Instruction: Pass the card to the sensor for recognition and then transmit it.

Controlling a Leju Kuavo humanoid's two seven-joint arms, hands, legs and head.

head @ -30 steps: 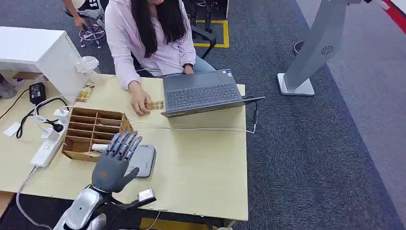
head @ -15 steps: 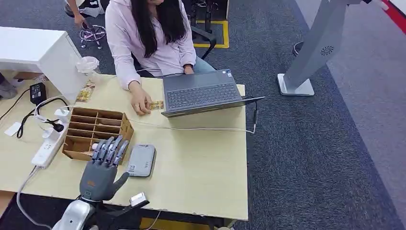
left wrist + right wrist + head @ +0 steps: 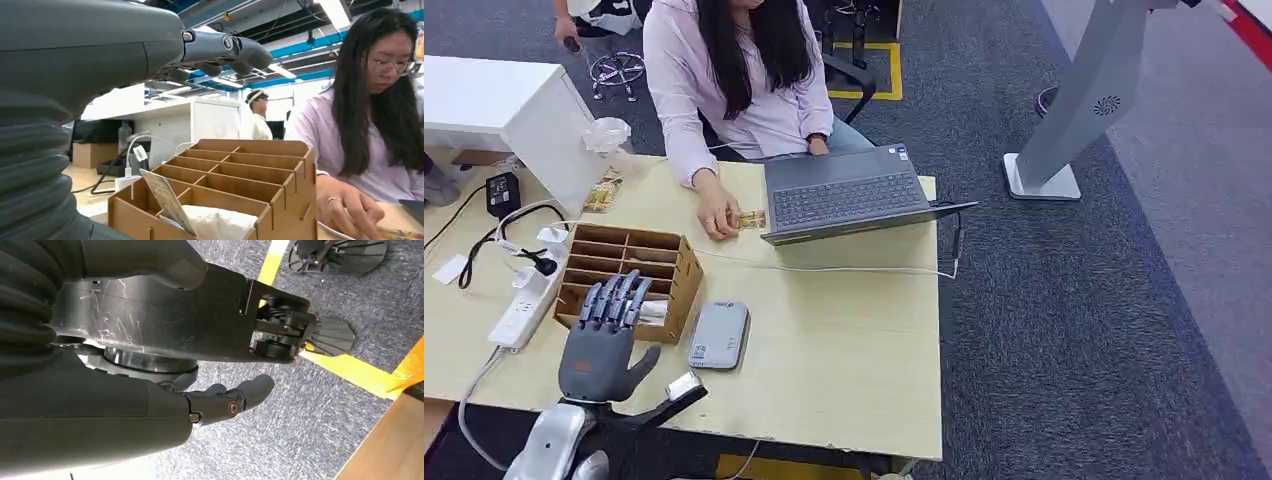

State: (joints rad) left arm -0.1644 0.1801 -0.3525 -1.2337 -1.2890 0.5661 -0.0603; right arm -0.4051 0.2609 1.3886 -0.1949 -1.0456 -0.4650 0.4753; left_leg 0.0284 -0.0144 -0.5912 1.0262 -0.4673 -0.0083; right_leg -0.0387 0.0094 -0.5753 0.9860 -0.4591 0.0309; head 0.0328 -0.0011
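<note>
Since a second ago the left robot hand (image 3: 602, 340) has slid off the grey sensor (image 3: 719, 335) toward the wooden organiser (image 3: 629, 280); it now hovers at the organiser's near corner, released, fingers apart, holding nothing. That reads as a reach for the card, so recognition is not yet begun.

From the left wrist, the card (image 3: 165, 199) leans tilted in the nearest compartment, beside what may be crumpled white paper.

From the right wrist, the right robot hand (image 3: 220, 402) hangs over carpet, fingers loosely curled, empty.
</note>
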